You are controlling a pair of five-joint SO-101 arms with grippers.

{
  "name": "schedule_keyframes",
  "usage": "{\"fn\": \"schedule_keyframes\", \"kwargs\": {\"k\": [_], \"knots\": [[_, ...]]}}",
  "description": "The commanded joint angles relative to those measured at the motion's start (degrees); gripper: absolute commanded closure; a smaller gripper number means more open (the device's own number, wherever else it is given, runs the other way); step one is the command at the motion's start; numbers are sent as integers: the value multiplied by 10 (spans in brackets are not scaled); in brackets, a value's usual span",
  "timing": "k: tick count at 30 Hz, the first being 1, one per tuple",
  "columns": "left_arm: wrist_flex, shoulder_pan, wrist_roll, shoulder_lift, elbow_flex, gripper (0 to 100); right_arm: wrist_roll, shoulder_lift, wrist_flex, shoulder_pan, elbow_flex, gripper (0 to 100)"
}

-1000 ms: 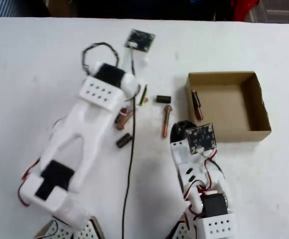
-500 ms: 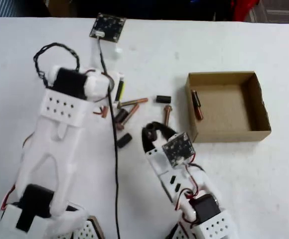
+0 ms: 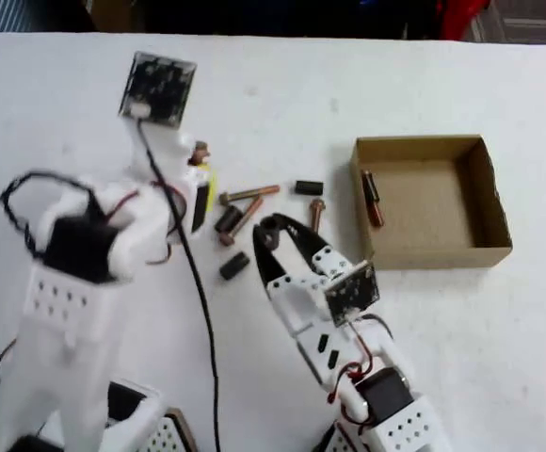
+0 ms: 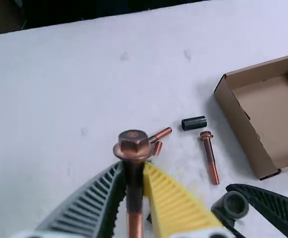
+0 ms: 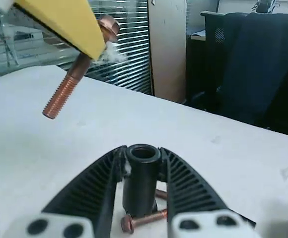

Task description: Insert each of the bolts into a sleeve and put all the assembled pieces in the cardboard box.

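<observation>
Step now: joining. My left gripper (image 4: 133, 169) pinches a copper bolt (image 4: 132, 146) above the middle of the table (image 3: 442, 85); my right gripper (image 5: 141, 157) pinches a black sleeve (image 5: 141, 183), hole up. Next I must line them up and push in.

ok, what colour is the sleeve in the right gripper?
Black. The sleeve shows best in the right wrist view.

bolt (image 4: 131, 145): threaded end cut off under the left tool (image 4: 134, 171)
sleeve (image 5: 141, 181): lower end hidden within the right tool (image 5: 141, 153)
cardboard box (image 4: 243, 121): one side cut off
boxed piece (image 3: 371, 198): make-up too small to tell
</observation>
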Motion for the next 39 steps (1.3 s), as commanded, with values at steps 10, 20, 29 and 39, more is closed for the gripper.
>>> {"fn": "schedule_keyframes", "kwargs": {"k": [10, 20, 29, 39], "knots": [[-279, 102, -4, -204, 215, 980, -21, -6, -17, -4, 5, 982], [-465, 138, -7, -317, 386, 980, -21, -6, 14, -2, 5, 982], [-509, 153, -4, -356, 461, 980, -21, -6, 14, -3, 5, 982], [-530, 182, -4, -378, 484, 980, -18, -6, 11, -4, 5, 982]]}}
